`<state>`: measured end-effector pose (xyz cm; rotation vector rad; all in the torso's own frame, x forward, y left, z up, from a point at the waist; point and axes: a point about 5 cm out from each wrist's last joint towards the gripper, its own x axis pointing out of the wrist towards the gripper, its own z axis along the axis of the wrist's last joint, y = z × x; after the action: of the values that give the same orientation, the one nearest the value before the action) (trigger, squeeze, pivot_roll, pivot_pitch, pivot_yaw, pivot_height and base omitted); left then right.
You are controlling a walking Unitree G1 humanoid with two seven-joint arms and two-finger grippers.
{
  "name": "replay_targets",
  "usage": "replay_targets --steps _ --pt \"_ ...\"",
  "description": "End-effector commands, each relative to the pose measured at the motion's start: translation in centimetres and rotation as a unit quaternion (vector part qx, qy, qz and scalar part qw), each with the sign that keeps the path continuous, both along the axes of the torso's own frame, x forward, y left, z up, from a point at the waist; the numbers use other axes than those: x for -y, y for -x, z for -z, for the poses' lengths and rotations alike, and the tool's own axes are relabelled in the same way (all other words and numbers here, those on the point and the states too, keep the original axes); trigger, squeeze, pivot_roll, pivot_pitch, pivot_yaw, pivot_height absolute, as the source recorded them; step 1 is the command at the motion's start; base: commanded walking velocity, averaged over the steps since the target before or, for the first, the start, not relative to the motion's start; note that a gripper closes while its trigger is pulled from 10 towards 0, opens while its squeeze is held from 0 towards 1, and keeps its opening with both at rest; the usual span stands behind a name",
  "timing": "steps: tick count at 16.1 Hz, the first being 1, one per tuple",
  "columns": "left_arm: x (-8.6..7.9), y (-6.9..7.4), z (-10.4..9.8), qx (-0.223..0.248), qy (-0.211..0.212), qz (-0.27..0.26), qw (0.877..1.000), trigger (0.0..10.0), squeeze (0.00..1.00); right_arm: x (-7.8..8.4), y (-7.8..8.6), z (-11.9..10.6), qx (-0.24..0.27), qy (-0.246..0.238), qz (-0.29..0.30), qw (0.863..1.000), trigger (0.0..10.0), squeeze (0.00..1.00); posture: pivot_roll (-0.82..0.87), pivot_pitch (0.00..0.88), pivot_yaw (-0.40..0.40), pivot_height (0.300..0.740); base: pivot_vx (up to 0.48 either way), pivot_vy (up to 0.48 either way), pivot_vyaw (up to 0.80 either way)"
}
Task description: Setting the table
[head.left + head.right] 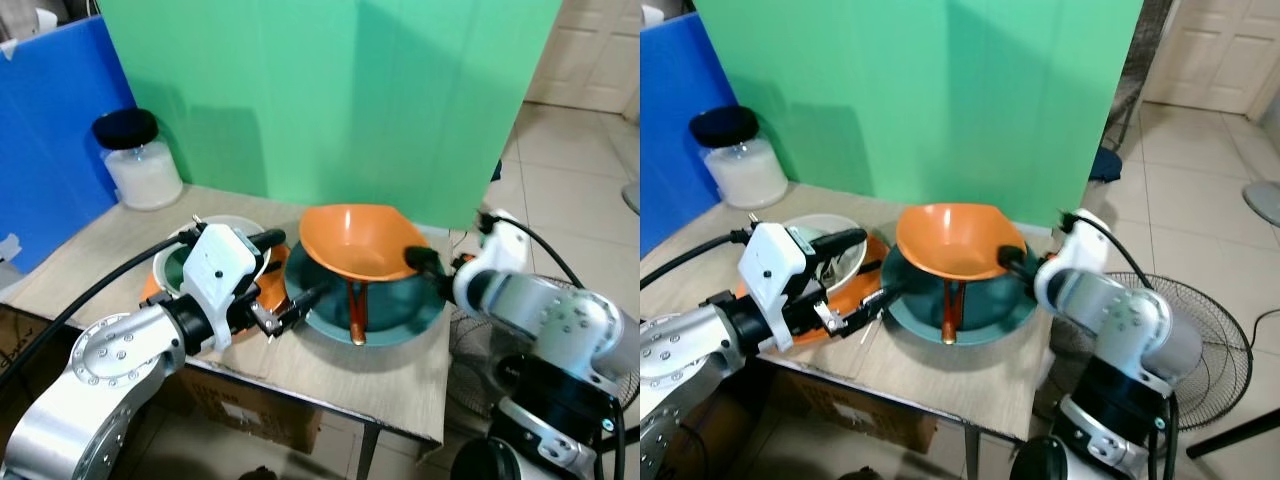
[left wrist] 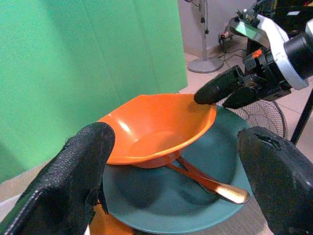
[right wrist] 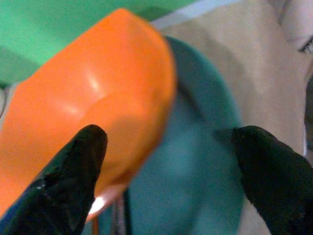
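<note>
Orange bowl [image 1: 358,240] sits centre frame in the left eye view, tipped, resting on a teal plate [image 1: 420,310] with its open mouth facing up and toward the green backdrop [image 1: 330,100]. An orange spoon [image 1: 358,312] lies on the plate beneath the bowl; long axis runs near-vertical in frame, shiny end toward the table's near edge. Plate rests on the wooden table [image 1: 90,250].

Right gripper [image 1: 428,268] at the bowl's right rim, fingers spread apart in the right wrist view, one finger [image 3: 68,181] over the bowl's inside; whether it grips the rim cannot be told.

Left gripper [image 1: 285,275] lower left of centre, beside the plate's left edge, fingers parted and holding nothing; one finger [image 2: 73,181] large in the left wrist view's lower left.

Behind the left gripper: white bowl [image 1: 225,228] on an orange plate [image 1: 270,288]. Upper left: black-lidded jar [image 1: 138,158] of white contents, beside a blue panel [image 1: 50,130].
</note>
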<state>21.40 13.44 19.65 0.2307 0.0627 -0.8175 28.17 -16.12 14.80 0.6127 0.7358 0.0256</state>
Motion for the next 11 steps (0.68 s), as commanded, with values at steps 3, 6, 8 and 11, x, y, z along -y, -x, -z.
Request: replay_targets --steps 3,6,8,11 --pt "-0.1 0.1 0.1 -0.007 -0.007 0.009 1.0 10.0 0.0 -2.8 -1.1 -0.4 -0.008 -0.083 -0.008 0.997 0.0 0.0 0.15 0.0 0.026 0.74 0.0 0.0 0.0" --pt "0.0 0.1 0.1 -0.008 -0.008 0.01 1.0 10.0 0.0 -3.7 -1.4 -0.2 -0.011 -0.127 0.002 0.992 0.0 0.0 0.15 0.0 0.023 0.74 0.0 0.0 0.0" --pt "0.0 0.1 0.1 -0.008 -0.009 0.009 1.0 10.0 0.0 -4.2 -1.5 -0.4 -0.008 -0.14 0.002 0.99 0.0 0.0 0.15 0.0 0.021 0.74 0.0 0.0 0.0" --pt "0.0 0.2 0.0 -0.005 -0.009 0.006 1.0 10.0 0.0 -4.6 -1.9 -1.5 0.018 -0.17 -0.009 0.985 0.0 0.0 0.16 0.0 0.016 0.74 0.0 0.0 0.0"
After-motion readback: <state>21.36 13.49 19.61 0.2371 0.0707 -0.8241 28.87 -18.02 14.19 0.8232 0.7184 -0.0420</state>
